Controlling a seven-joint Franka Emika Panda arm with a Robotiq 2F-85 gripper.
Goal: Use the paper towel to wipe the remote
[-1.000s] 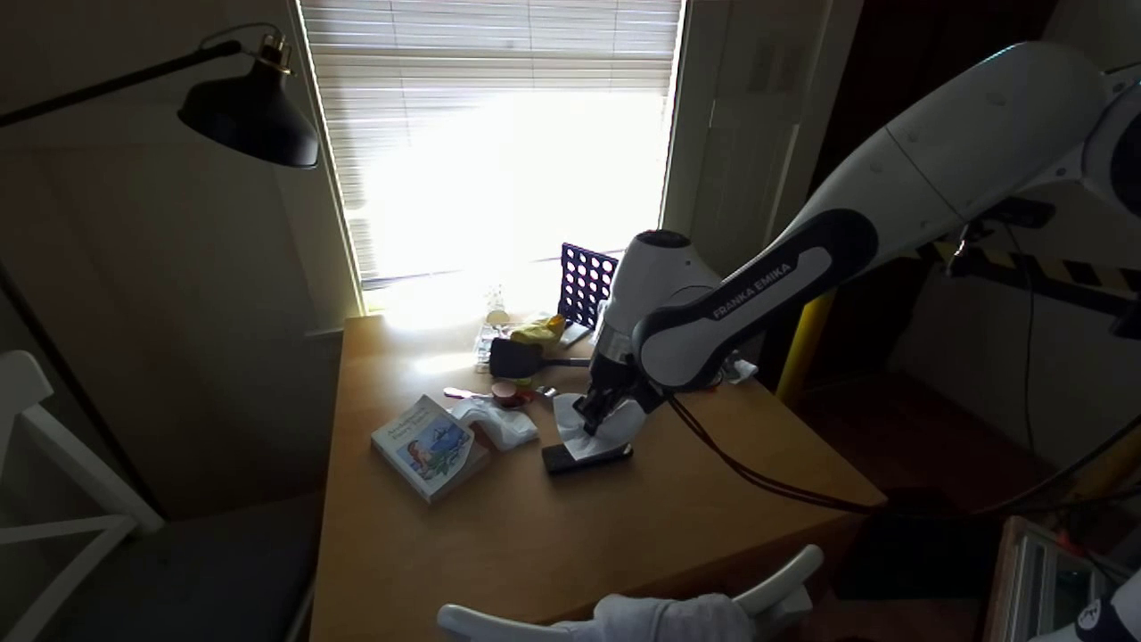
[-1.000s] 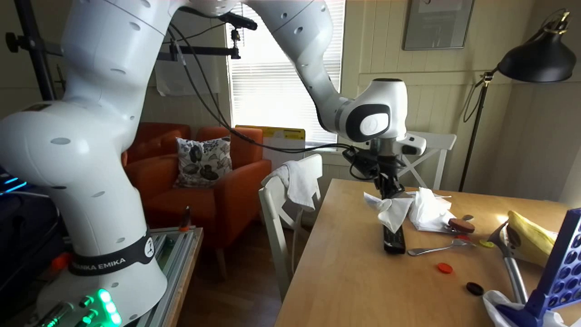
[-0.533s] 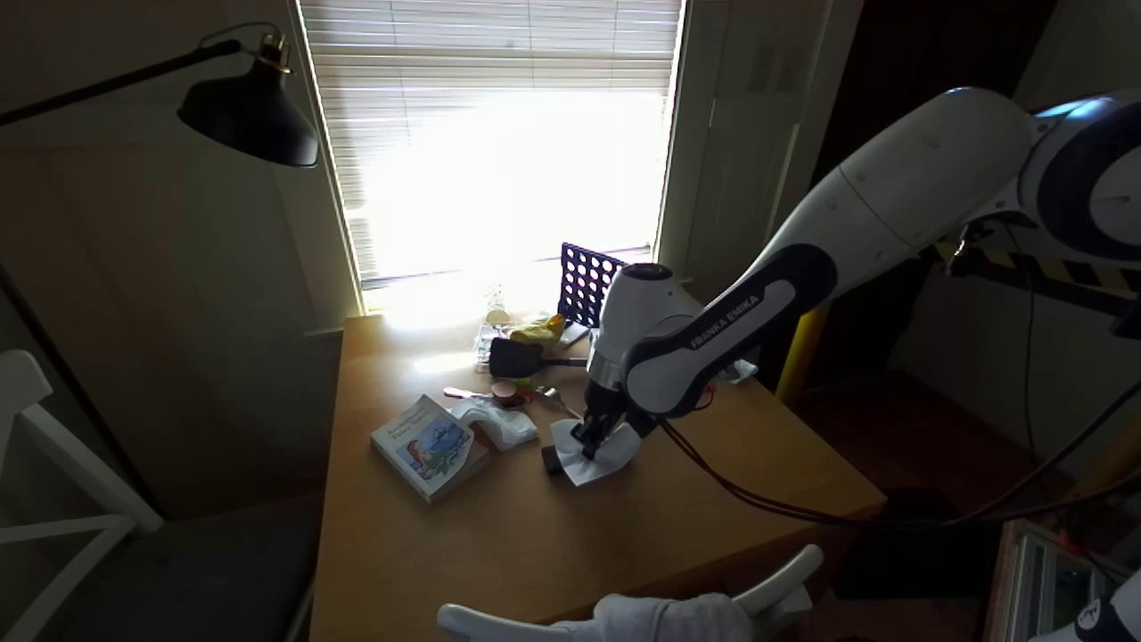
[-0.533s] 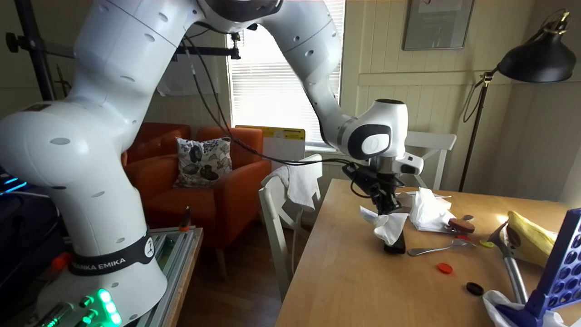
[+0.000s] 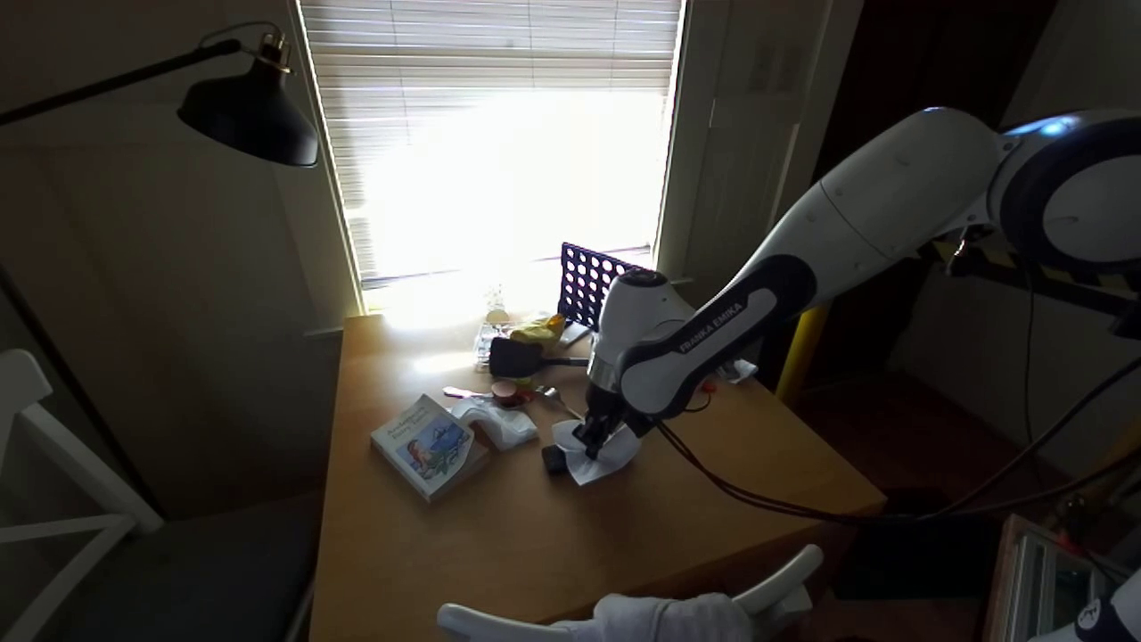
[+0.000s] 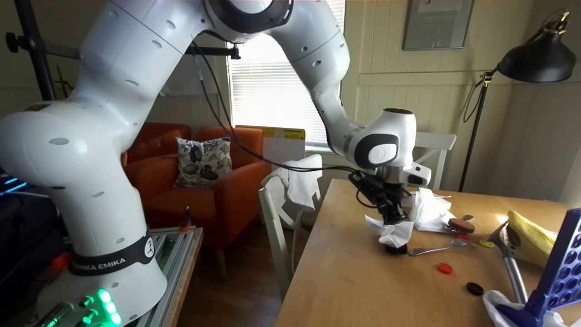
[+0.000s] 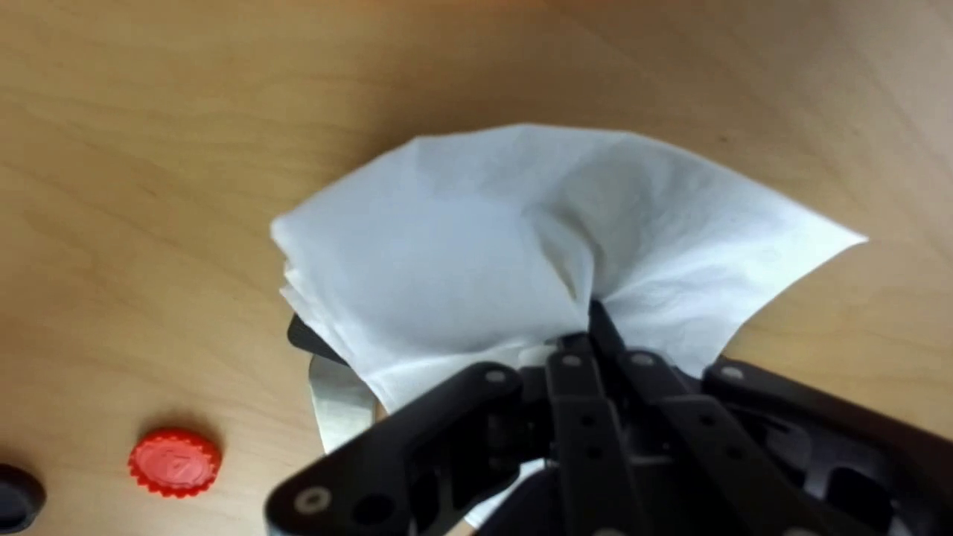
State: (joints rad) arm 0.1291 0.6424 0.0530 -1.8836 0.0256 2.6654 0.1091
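My gripper (image 5: 588,440) is shut on the paper towel (image 5: 581,471), a rumpled white sheet that fans out around the fingertips. The gripper also shows in an exterior view (image 6: 394,219) and in the wrist view (image 7: 593,335), where the towel (image 7: 447,260) is pinched between the fingers. The towel (image 6: 397,235) lies over most of the remote, low at table height. Only one dark end of the remote (image 5: 554,460) sticks out; it also shows in an exterior view (image 6: 396,250) and as a dark corner in the wrist view (image 7: 309,339). The rest of the remote is hidden.
A book (image 5: 428,450) and a white packet (image 5: 504,426) lie beside the remote. A fork (image 6: 435,249) lies close to its exposed end. A red disc (image 6: 445,268), a black disc (image 6: 475,289), a spatula (image 5: 515,358) and the blue grid rack (image 6: 567,263) are farther along the table.
My gripper has come down with the towel onto the remote, covering more of it, then shifted slightly towards its exposed end. The remote has stayed in place.
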